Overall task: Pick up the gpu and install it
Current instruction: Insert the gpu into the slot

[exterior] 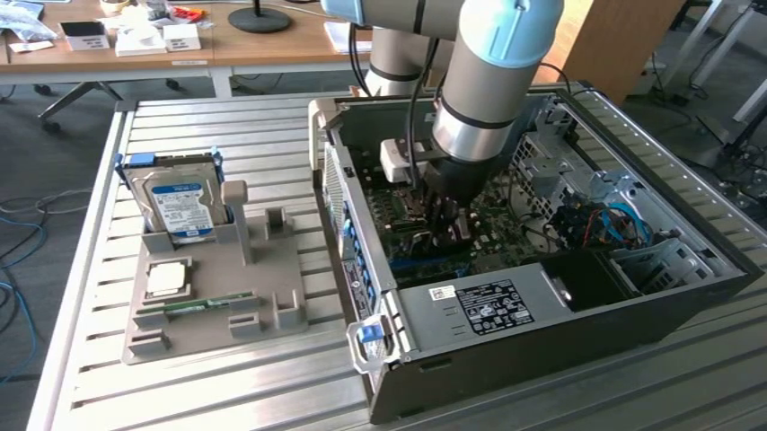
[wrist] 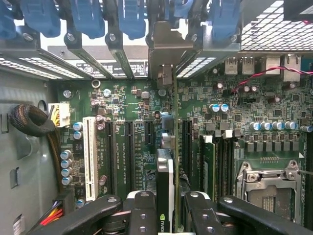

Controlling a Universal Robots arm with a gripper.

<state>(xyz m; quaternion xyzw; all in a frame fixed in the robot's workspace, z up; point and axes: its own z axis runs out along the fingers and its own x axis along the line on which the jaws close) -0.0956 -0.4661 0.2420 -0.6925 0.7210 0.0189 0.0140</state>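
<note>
The gpu (wrist: 165,176) is seen edge-on in the wrist view: a thin green card with a black cooler face and a small logo. Its silver end bracket (wrist: 165,46) reaches up to the case's rear slot openings. My gripper (wrist: 166,200) is shut on the card, with a black finger (wrist: 139,210) on each side. The card stands upright over the green motherboard (wrist: 132,98), in line with the black expansion slots (wrist: 128,147). I cannot tell whether it is seated. In the exterior view my gripper (exterior: 446,224) reaches down inside the open computer case (exterior: 540,346).
A black-sleeved cable bundle (wrist: 32,122) lies beside the motherboard, and the CPU socket (wrist: 269,183) sits at the other side. Blue slot latches (wrist: 88,17) line the case's rear. On the slatted table, a grey holder (exterior: 287,310) carries a blue-labelled hard drive (exterior: 180,202), a chip (exterior: 168,278) and a memory stick (exterior: 204,305).
</note>
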